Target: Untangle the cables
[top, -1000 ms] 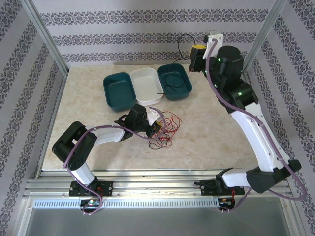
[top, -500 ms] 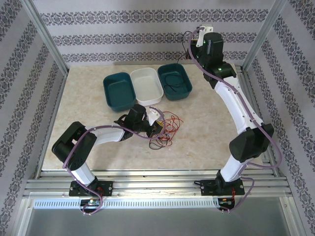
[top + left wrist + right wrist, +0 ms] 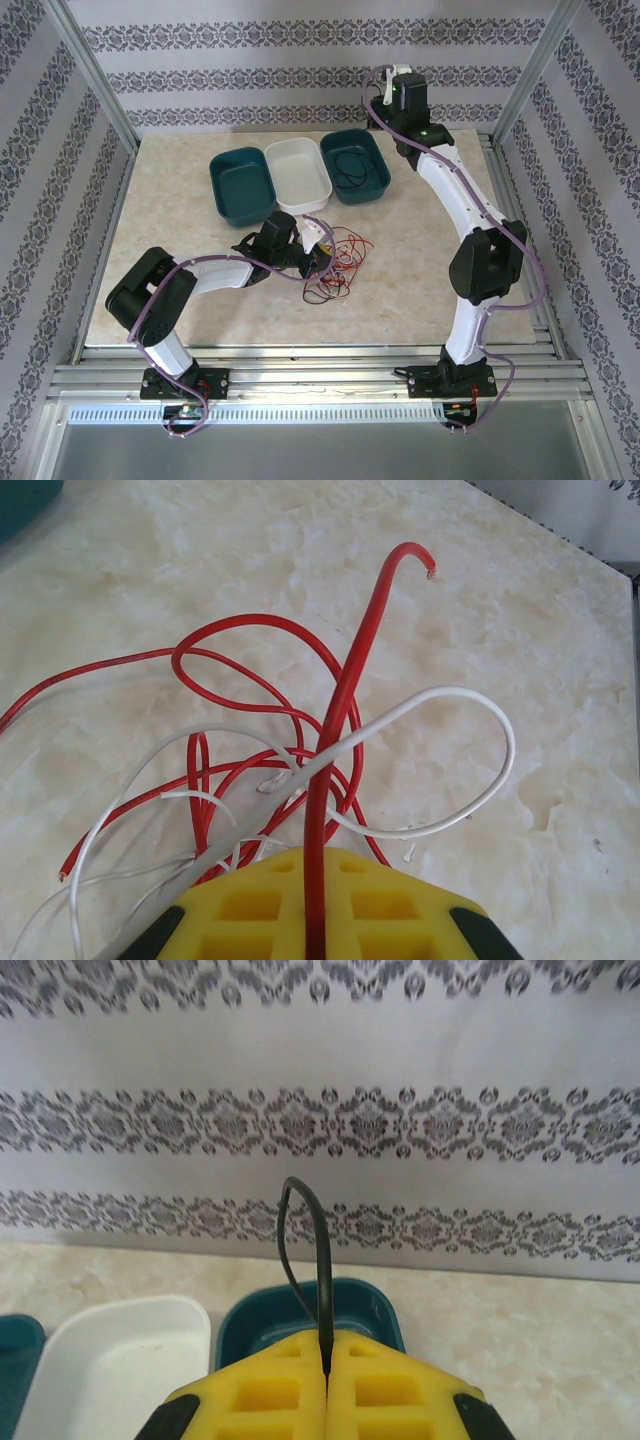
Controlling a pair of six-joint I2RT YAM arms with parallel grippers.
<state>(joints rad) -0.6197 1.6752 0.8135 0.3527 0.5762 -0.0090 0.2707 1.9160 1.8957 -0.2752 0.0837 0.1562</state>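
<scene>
The left hand [image 3: 318, 872], pinched shut on a red cable [image 3: 345, 690] looped under a white cable [image 3: 470, 710] in the tangle [image 3: 338, 262] on the surface [image 3: 520, 600], may cinch the knot if it pulls, while the right hand [image 3: 326, 1360], closed on a black cable [image 3: 322, 1250], could drop it beside the teal bin [image 3: 378, 1302].

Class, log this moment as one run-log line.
left gripper: shut on red cable | right gripper: shut on black cable, teal bin beyond | cable tangle: on table
</scene>
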